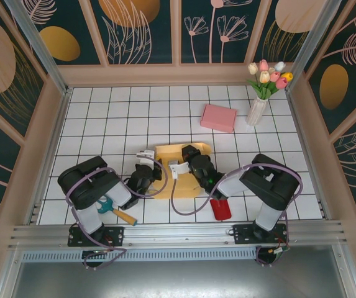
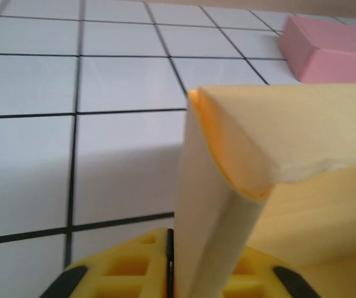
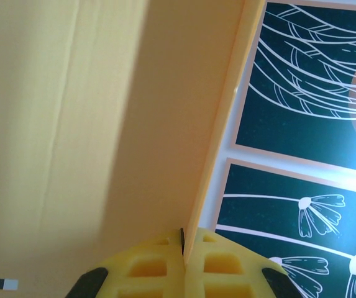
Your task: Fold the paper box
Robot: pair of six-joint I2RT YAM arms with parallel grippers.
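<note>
Left gripper (image 2: 170,264): fingers were pinched on a raised flap of the paper box (image 1: 167,151), which lay centrally toward the near edge of the table (image 1: 103,112). Right gripper (image 3: 183,248): clamped on another panel's edge. Hazard: opposed pulls might have torn or miscreased it. Beyond: pink block (image 1: 219,117).

Left arm (image 1: 91,181) and right arm (image 1: 271,181) fold inward toward each other, left hand (image 1: 145,159) and right hand (image 1: 189,155) pinched closed

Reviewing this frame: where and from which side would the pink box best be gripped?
Probably from above, pinching the pink box across its two long side faces, at mid-length. It lies flat on the table with tiles bare before and behind it, while the vase crowds its right end.
</note>
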